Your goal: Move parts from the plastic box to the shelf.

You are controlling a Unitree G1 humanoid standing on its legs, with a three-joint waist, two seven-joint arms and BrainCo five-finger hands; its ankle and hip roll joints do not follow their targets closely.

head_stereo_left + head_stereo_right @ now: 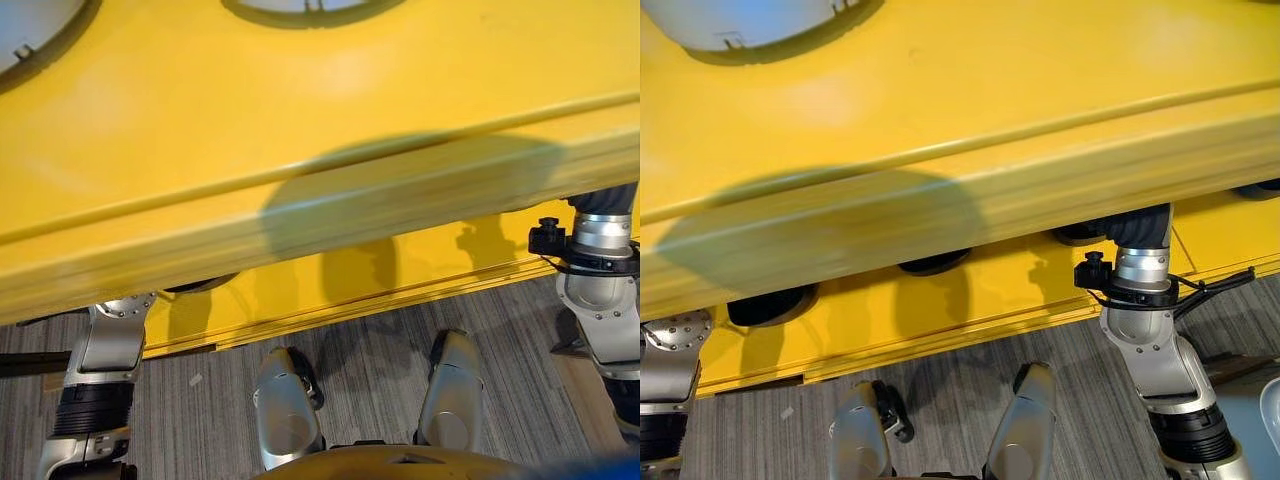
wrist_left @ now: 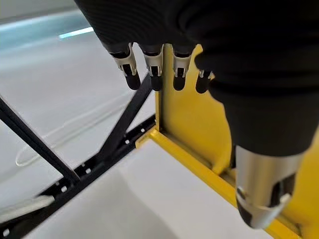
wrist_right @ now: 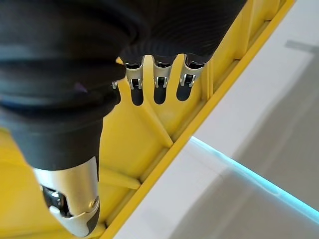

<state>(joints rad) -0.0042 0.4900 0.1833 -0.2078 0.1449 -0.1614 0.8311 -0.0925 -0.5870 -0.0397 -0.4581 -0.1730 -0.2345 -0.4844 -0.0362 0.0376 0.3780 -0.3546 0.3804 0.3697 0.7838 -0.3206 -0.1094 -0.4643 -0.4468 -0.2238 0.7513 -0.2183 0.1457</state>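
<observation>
The yellow shelf fills most of the head views, its long rim running across them with a slight slant and a lower ledge showing beneath it. Pale round parts [image 1: 750, 22] with dark edges stand on top of it at the far side, well beyond both hands. The left hand [image 2: 259, 114] is moving below the shelf's ribbed yellow underside near one corner, fingers spread open and pointing upward; the right hand [image 3: 65, 124] is likewise below the ribbed underside at the other end, under the rim.
</observation>
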